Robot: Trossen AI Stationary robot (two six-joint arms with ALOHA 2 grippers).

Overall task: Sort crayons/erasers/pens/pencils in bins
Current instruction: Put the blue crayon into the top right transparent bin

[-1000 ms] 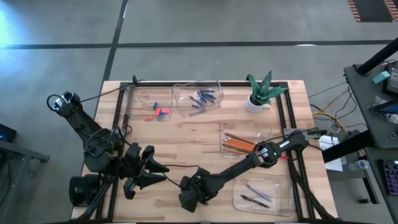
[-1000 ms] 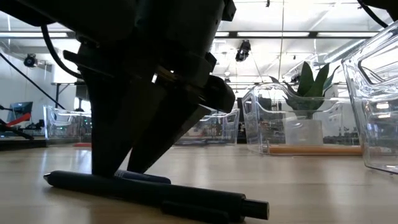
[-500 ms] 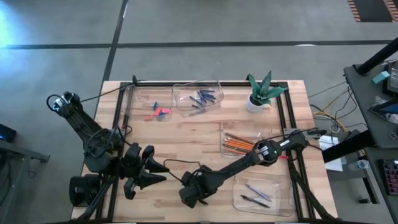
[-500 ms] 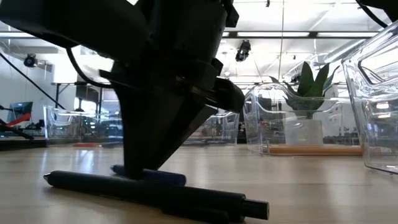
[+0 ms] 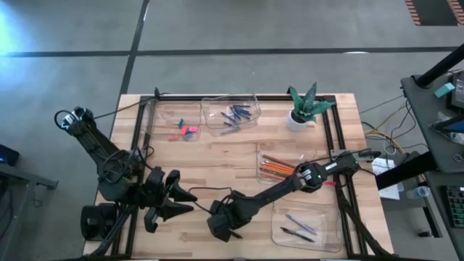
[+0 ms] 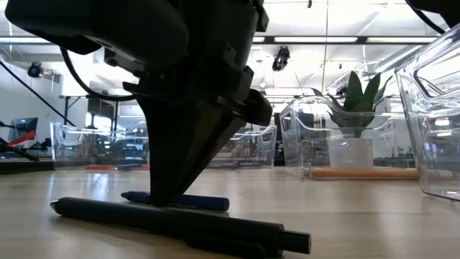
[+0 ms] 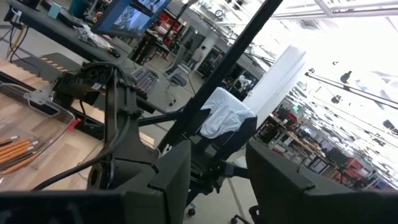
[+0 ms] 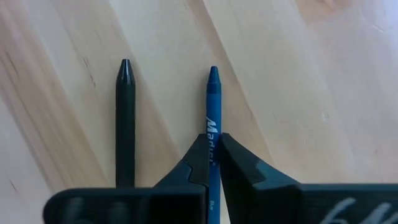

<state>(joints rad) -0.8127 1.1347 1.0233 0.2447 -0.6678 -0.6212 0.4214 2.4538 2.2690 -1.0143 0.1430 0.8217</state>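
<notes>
A blue crayon [image 8: 213, 106] lies flat on the wood near the table's front edge, with a dark pen [image 8: 125, 124] lying parallel beside it. My right gripper [image 5: 220, 226] stands over the crayon, shut on it; the low view shows the crayon [image 6: 194, 201] behind the pen [image 6: 172, 223]. My left gripper [image 5: 185, 199] waits open at the near left, holding nothing. The bins hold erasers [image 5: 185, 130], crayons [image 5: 235, 114], pencils [image 5: 279, 168] and pens [image 5: 297, 226]. My right gripper pinches the crayon's paper-wrapped shaft [image 8: 213, 127] between its two fingertips, about the middle of its length. The fingers come from above, pointing down at a slant, and lie across the crayon. The crayon rests flat on the table.
A potted plant [image 5: 303, 109] stands at the far right. The four clear bins sit at the far middle [image 5: 232, 101], far left [image 5: 174, 116], right [image 5: 264, 156] and near right [image 5: 330, 232]. Black frame rails run along the table's left and right sides.
My right gripper has shut: its fingers stood spread either side of the blue crayon and have come together on it. The crayon stays on the table beside the pen.
</notes>
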